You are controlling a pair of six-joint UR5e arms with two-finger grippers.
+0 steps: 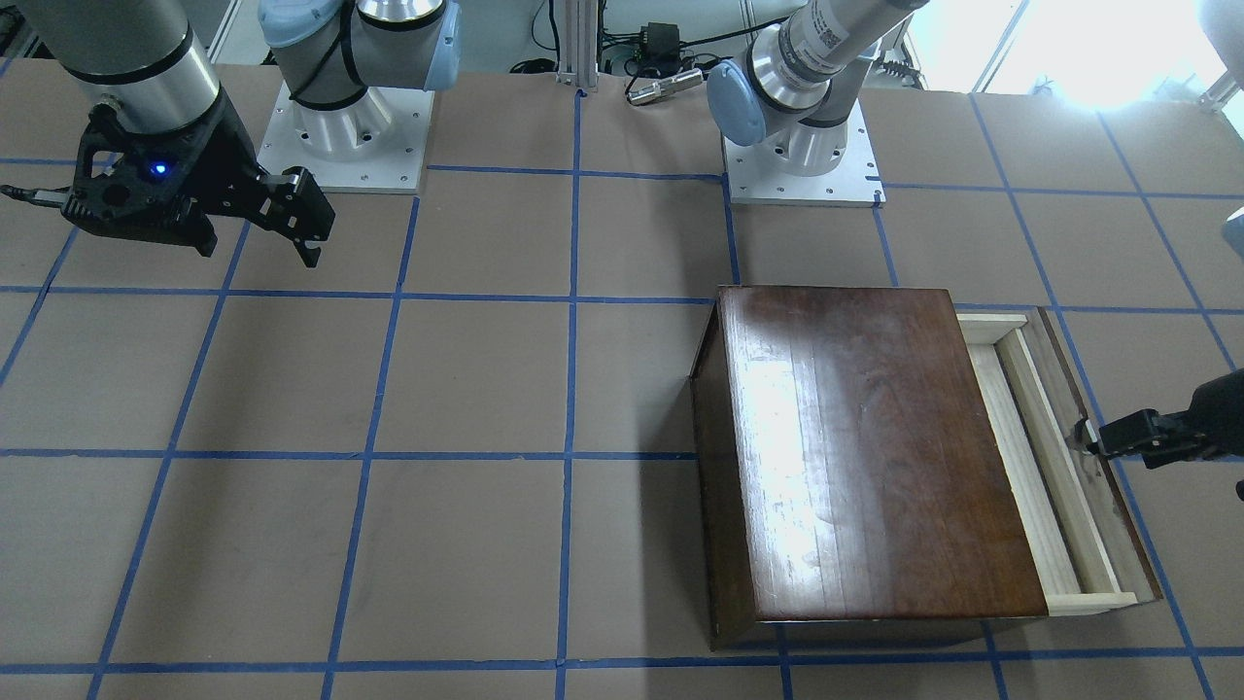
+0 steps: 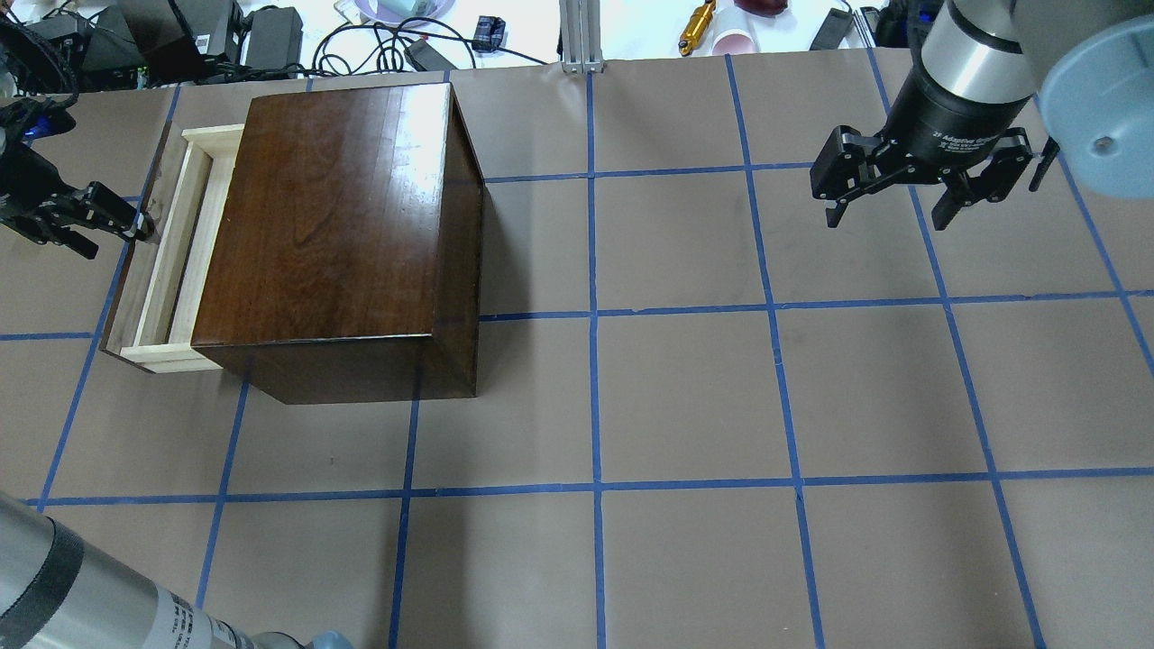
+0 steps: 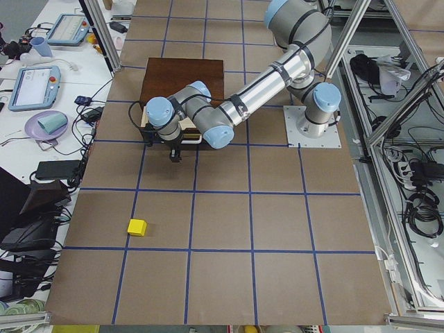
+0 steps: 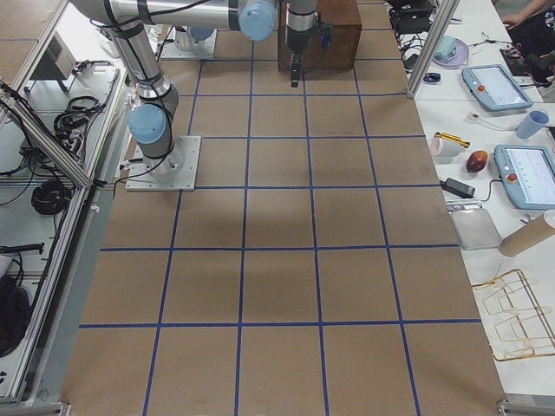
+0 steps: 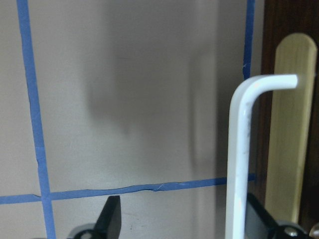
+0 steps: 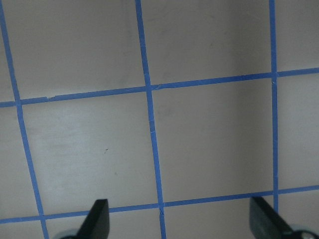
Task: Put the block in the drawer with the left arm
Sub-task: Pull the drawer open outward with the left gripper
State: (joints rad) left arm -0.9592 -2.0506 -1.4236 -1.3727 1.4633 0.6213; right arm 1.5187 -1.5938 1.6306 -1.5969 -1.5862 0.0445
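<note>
You will find the block (image 3: 137,227) only in the exterior left view. The yellow cube sits on the brown paper table (image 2: 685,397), well apart from the dark wooden box (image 2: 334,207) and outside the frame of every other camera.

The drawer (image 2: 185,239) stands part-way out of the box. You can see its pale side rails and a strip of its floor, but the rest is hidden under the box's top.

The left gripper (image 5: 183,214) is at the drawer's dark front panel. It is cut off by the picture edge in both the overhead and the front-facing views. Its wrist camera shows its fingers (image 5: 110,219) spread apart, with the white metal pull (image 5: 238,149) between them, close against one finger and clear of the other. You cannot tell from that view whether that finger touches the pull. In the exterior left view the arm's own wrist covers most of the drawer.

The right gripper (image 2: 888,216) hangs above bare table on the far side, with its jaws released wide and nothing between them.
</note>
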